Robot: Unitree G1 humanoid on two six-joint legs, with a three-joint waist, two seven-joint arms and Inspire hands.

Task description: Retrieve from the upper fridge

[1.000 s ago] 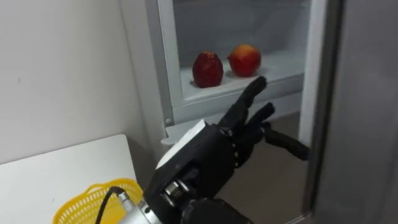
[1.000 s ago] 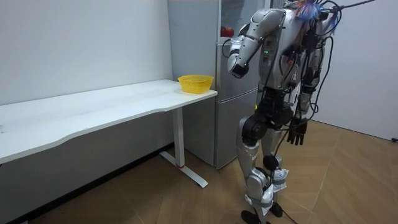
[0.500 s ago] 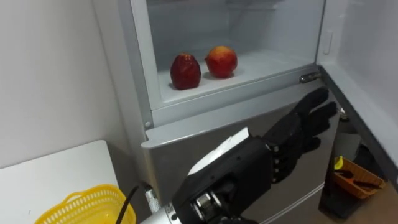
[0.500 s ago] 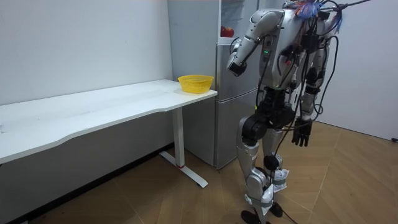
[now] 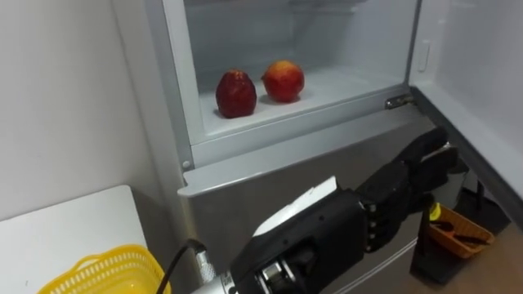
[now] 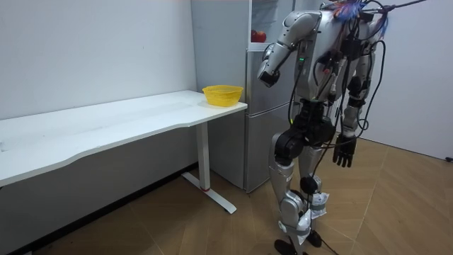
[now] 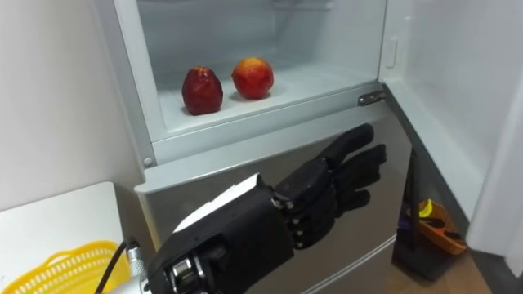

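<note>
Fridge is standing open above. Left hand, fingers straight and empty, is hovering before the lower door; right hand is hanging relaxed. Reach seemingly beginning: next, lifting toward the dark fruit or lighter fruit on the shelf.

The left fruit and right fruit sit in the upper fridge, with the basket on the table to its left.

left hand: showing black, with a white plate on its back
left fruit: glowing dark red
right fruit: showing red, shading into yellow
fridge shelf: looking white
lower fridge door: showing silver-grey
basket: showing bright yellow, in open lattice
desk: looking plain white
floor: showing brown wood grain
</note>
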